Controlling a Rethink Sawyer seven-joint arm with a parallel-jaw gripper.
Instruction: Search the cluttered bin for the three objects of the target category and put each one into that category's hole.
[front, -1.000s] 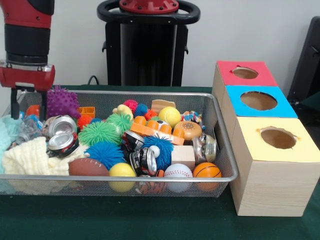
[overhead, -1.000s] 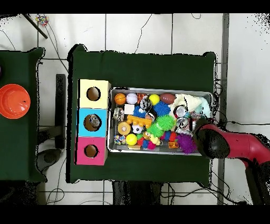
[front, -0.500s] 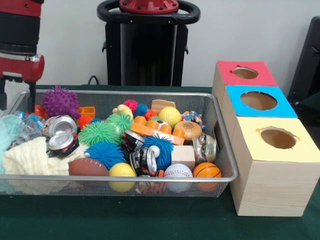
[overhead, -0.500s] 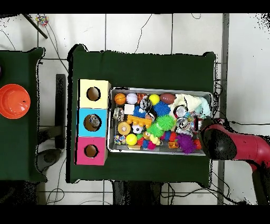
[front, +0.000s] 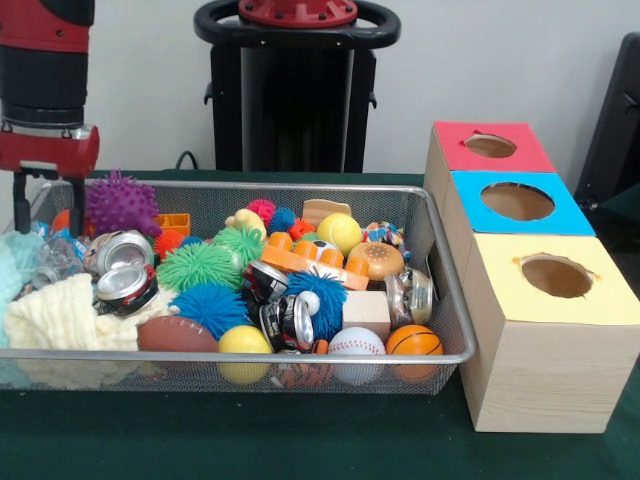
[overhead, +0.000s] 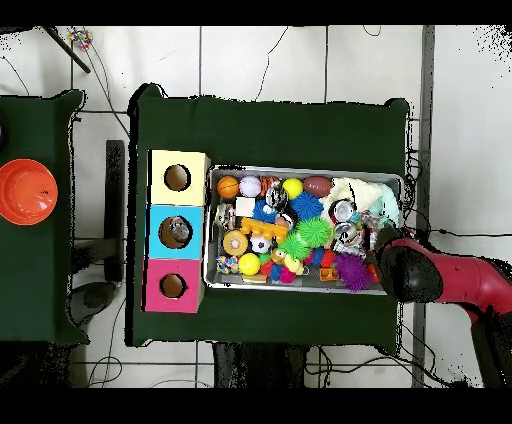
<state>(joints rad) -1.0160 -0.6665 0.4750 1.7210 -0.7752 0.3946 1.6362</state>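
Note:
A wire mesh bin (front: 250, 357) holds a jumble: crushed cans (front: 125, 250), spiky rubber balls (front: 200, 265), small sports balls (front: 355, 343), a cream cloth (front: 55, 315) and toy blocks. My gripper (front: 48, 205) hangs over the bin's left end, just left of a purple spiky ball (front: 120, 203). It is open with nothing between its fingers. In the overhead view the red arm (overhead: 440, 280) covers the gripper at the bin's (overhead: 300, 168) right end. Three boxes with round holes stand beside the bin: red (front: 455, 140), blue (front: 570, 215) and yellow (front: 610, 300).
A black pedestal (front: 295, 90) rises behind the bin. An orange bowl (overhead: 27, 191) sits on a separate green table. Something lies inside the blue box's hole (overhead: 177, 231). Green cloth covers the table (front: 300, 440) around the bin.
The gripper ended up slightly further left, at the same height. It stays empty. The bin's contents have not moved.

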